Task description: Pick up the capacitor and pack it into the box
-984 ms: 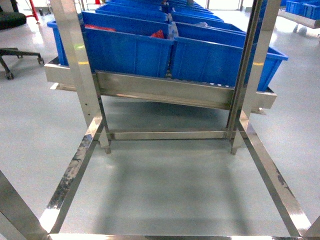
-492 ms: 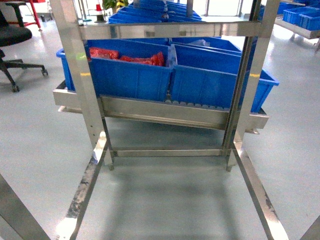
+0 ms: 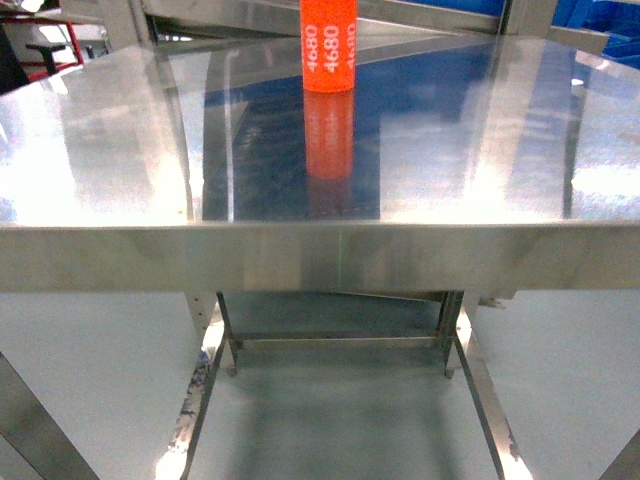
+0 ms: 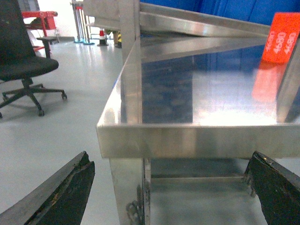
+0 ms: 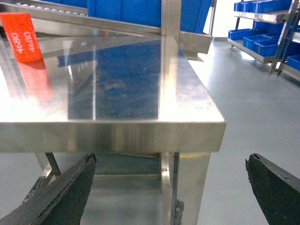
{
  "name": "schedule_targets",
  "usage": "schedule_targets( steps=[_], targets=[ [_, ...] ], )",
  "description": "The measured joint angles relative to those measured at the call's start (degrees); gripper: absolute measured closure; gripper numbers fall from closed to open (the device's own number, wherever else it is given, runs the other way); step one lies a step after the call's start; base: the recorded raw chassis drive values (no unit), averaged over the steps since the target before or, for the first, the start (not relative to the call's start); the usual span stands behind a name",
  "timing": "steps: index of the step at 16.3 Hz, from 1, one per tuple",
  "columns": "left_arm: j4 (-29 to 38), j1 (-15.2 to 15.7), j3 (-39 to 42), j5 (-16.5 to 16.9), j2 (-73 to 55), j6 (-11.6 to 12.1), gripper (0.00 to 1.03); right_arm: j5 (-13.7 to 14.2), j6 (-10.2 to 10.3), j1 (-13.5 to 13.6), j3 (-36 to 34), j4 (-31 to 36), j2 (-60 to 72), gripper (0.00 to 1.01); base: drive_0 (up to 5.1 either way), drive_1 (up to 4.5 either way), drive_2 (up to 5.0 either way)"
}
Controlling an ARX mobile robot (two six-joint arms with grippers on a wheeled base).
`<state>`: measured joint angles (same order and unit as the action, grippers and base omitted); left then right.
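Observation:
An orange cylinder printed "4680", the capacitor (image 3: 328, 45), stands upright at the far middle of a shiny steel table (image 3: 300, 255). It shows at the upper right in the left wrist view (image 4: 281, 37) and at the upper left in the right wrist view (image 5: 21, 35). My left gripper (image 4: 169, 161) hangs open below the table's near left corner, nothing between its fingers. My right gripper (image 5: 171, 161) is open too, below the near right corner. Neither gripper appears in the head view. The box is out of view.
Behind the table a steel rack carries blue bins (image 4: 225, 11). A black office chair (image 4: 23, 70) stands on the grey floor to the left. More blue bins (image 5: 262, 42) sit on shelving to the right. Table legs and a crossbar (image 3: 340, 340) lie under the top.
The head view has risen from the low frame and blue bins up to the table top. The orange capacitor has come into view.

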<state>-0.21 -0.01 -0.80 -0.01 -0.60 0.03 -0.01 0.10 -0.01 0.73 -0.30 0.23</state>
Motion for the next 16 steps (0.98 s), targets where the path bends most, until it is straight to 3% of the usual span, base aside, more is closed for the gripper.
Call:
schedule_targets(
  steps=[16],
  targets=[
    [0.0, 0.0, 0.0, 0.0, 0.0, 0.0, 0.05, 0.0, 0.0, 0.0, 0.0, 0.0, 0.0, 0.03, 0.0, 0.0, 0.0]
  ],
)
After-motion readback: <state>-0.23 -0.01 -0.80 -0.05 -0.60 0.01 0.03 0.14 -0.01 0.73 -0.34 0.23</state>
